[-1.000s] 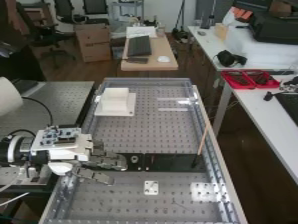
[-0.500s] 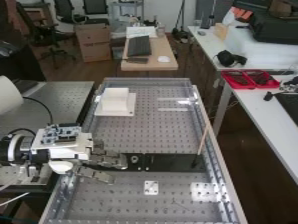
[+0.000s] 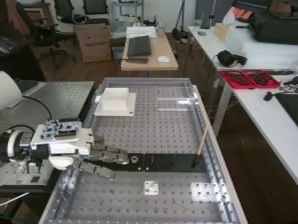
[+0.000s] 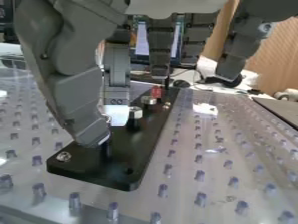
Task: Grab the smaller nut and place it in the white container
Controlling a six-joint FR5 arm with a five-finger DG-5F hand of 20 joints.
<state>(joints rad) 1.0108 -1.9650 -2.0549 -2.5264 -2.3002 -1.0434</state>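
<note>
Hand (image 3: pixel 110 155), lower left of high view: fingers extended, thumb apart. Metal nuts (image 4: pixel 136 113) on the black plate (image 3: pixel 169 162), below high view's centre; smaller one indistinguishable. White container (image 3: pixel 116 104), upper left.

A white robot arm (image 3: pixel 66 145) reaches in from the left over a perforated bench (image 3: pixel 143 135), its hand (image 3: pixel 100 154) extended with fingers apart at one end of a black plate (image 3: pixel 173 162) — a small round piece (image 3: pixel 134 159) just beyond the fingertips. The white container (image 3: pixel 116 104) sits toward the bench's far end on a pale base (image 3: pixel 126 112); a thin rod (image 3: pixel 203 137) slants near the plate's other end.
</note>
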